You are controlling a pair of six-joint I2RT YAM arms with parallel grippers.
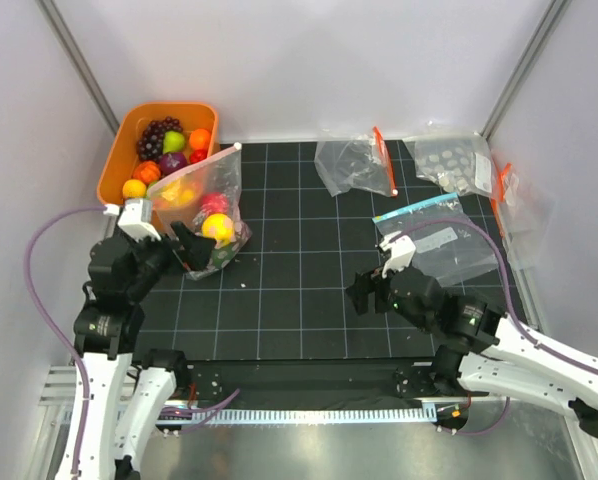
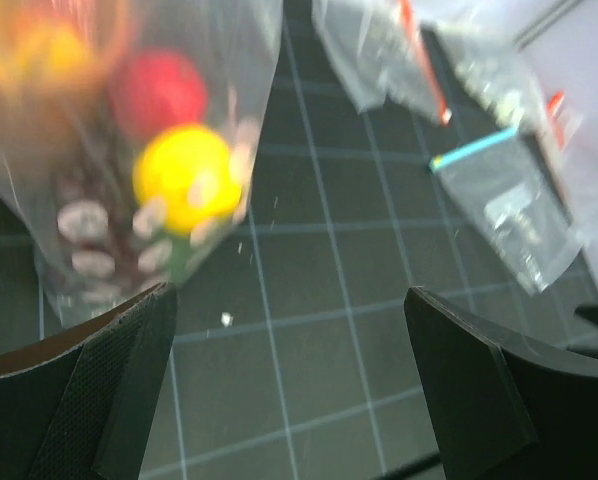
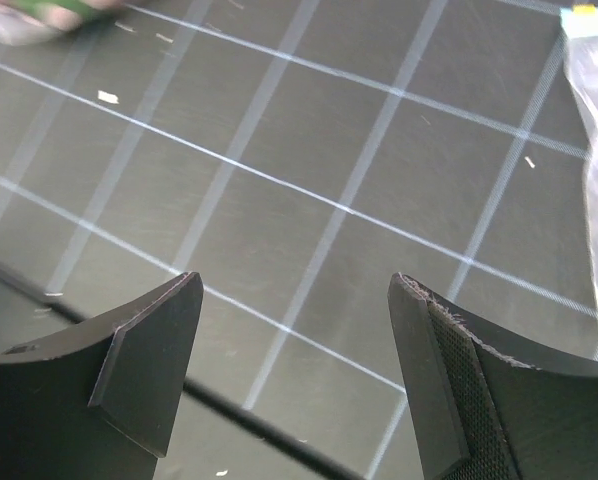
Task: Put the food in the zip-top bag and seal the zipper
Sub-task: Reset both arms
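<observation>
The zip-top bag (image 1: 207, 198) leans on the orange tub (image 1: 117, 150), its pale pink zipper (image 1: 201, 166) along the raised top edge. Inside it are a yellow lemon (image 1: 217, 227), a red piece (image 1: 214, 202) and other food. More food, with purple grapes (image 1: 159, 135), fills the tub. My left gripper (image 1: 193, 255) is open and empty just in front of the bag's bottom; the left wrist view (image 2: 289, 300) shows the bag (image 2: 39, 200), lemon (image 2: 184, 175) and red piece (image 2: 159, 90) ahead to the left. My right gripper (image 1: 364, 295) is open and empty over the mat (image 3: 294, 285).
An empty clear bag with a red strip (image 1: 354, 162) lies at the back centre. A dotted bag (image 1: 449, 160) is at the back right. A labelled bag with a blue strip (image 1: 439, 240) lies by my right arm, and another bag (image 1: 514, 200) at the right wall.
</observation>
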